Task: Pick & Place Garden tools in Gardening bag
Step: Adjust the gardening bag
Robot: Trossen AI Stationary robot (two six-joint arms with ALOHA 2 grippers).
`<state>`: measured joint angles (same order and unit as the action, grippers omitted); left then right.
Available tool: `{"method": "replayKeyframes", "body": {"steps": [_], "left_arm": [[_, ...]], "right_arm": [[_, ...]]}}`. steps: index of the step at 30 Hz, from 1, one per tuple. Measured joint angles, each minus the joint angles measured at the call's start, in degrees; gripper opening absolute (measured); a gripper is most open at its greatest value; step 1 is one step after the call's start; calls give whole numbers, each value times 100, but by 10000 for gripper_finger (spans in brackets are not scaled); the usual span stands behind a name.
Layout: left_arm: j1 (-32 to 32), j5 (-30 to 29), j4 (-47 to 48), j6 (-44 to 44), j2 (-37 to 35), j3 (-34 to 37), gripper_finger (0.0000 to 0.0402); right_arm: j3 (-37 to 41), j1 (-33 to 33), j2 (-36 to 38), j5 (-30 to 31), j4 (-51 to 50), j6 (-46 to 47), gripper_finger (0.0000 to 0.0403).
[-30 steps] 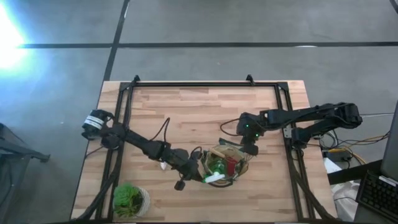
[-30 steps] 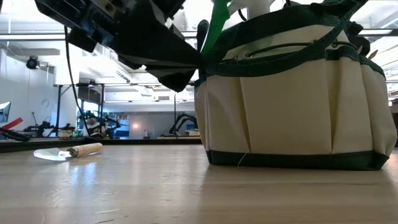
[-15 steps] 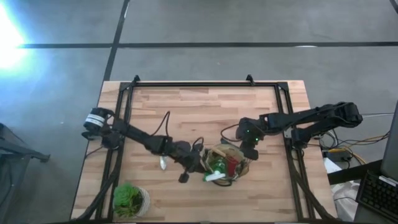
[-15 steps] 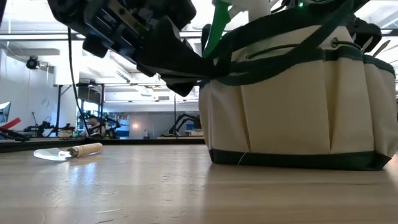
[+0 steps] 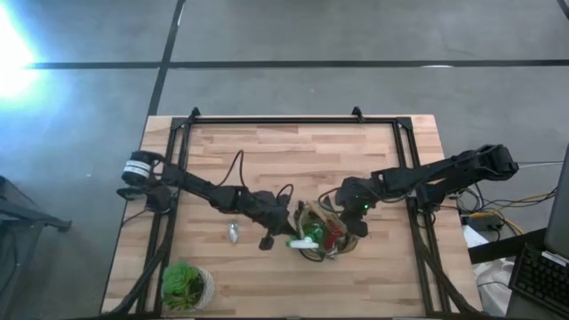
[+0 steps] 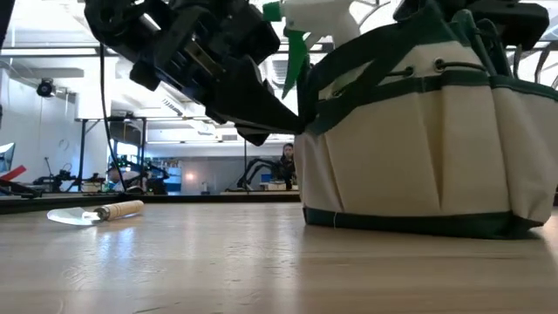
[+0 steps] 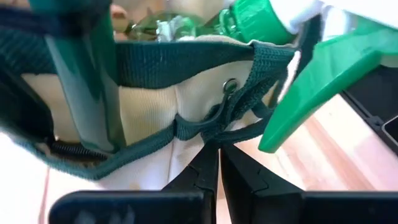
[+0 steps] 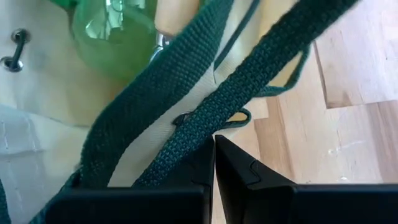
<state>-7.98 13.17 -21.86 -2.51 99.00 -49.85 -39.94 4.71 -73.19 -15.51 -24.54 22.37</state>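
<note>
Lying left of the bag, a trowel shows clearest in low view.

Bag: matt woven cloth, coarse webbing straps. Bottle: glossy translucent plastic. Worktop: smooth wood.

Left gripper fingers closed, right gripper fingers closed, both arms reaching inward

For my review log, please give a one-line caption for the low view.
Left gripper shut on the bag's rim, spray bottle poking out, trowel lying on the table.
</note>
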Motion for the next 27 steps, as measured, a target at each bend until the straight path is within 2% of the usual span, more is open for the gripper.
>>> {"method": "replayKeyframes", "body": {"steps": [7,16,21,27], "left_arm": [[285,4,6,17,0,39,23],[799,587,22,101,0,40,23],[1038,871,71,103,0,41,23],[1292,883,347,182,0,45,23]], "right_arm": [[0,44,0,2,149,353,8],[0,44,-101,-1,457,913,8],[-2,45,-608,-183,556,1156,8],[-92,217,-1289,-721,1678,1196,8]]}}
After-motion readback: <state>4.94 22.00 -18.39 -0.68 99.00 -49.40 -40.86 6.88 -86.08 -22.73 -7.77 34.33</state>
